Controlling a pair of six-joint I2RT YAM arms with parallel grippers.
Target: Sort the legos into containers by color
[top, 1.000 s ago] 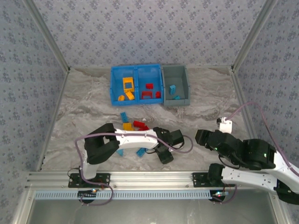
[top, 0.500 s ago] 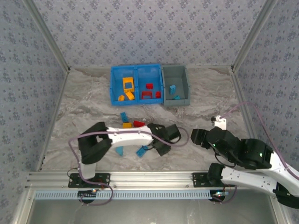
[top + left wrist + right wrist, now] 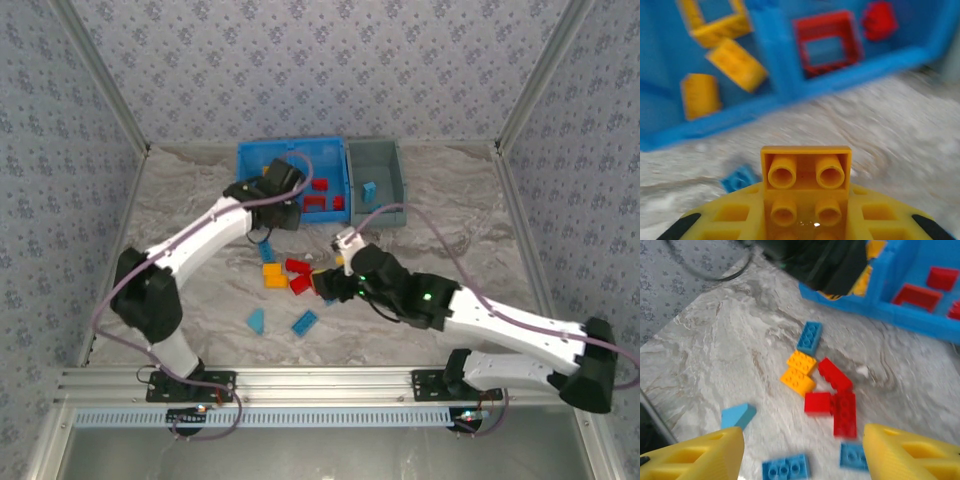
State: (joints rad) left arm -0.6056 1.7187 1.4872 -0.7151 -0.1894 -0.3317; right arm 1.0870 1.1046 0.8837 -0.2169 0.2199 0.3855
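left pincer (image 3: pixel 272 192) clamped on orange brick (image 3: pixel 806 170) | yellow compartment (image 3: pixel 665 55) just ahead-left | right pincer (image 3: pixel 801 452) gaping, empty, above red bricks (image 3: pixel 844 412)

The marble-patterned table (image 3: pixel 450 210) carries the blue bin (image 3: pixel 290 143) at its far side. The grey bin (image 3: pixel 375 145) stands just right of the blue bin. In front of the blue bin lie loose pieces: nearest, a blue brick (image 3: pixel 265 250); then orange bricks (image 3: pixel 272 276) and red bricks (image 3: pixel 300 268); farthest, a light-blue wedge (image 3: pixel 256 320) and a second blue brick (image 3: pixel 305 322).

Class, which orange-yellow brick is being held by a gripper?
The brick in the left gripper, before the blue bin; the others lie loose in that bin or on the table.
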